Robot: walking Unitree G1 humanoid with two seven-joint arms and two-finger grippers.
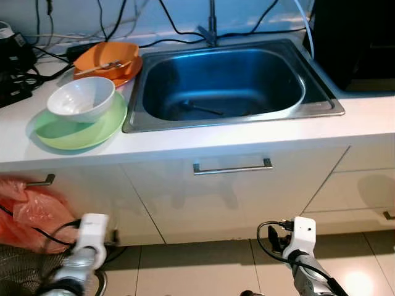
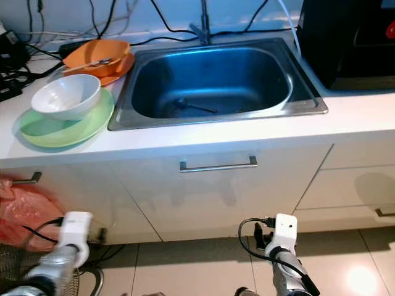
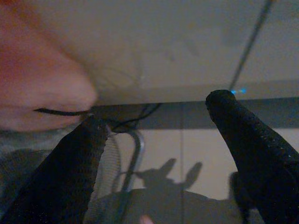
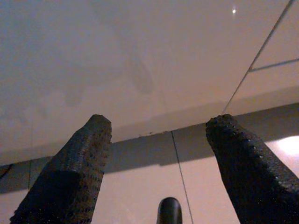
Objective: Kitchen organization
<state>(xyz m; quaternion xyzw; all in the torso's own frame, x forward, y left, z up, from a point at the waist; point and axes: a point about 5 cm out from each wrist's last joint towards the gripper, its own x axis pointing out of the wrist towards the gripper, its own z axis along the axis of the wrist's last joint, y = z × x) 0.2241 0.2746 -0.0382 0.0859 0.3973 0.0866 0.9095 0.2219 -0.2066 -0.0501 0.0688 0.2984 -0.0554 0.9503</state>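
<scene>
A white bowl [image 1: 81, 98] is sitting on a green plate [image 1: 80, 127] on the counter left of the sink [image 1: 231, 111], well above both pincers. The left gripper [image 3: 159, 135] and right gripper [image 4: 159, 140] are hanging low with fingers spread apart, holding nothing.

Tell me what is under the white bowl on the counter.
The white bowl sits on a light green plate resting on the white counter. The plate's centre is hidden by the bowl.

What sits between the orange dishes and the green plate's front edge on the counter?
A white bowl rests on the green plate, just in front of the orange dishes, in the left eye view.
</scene>
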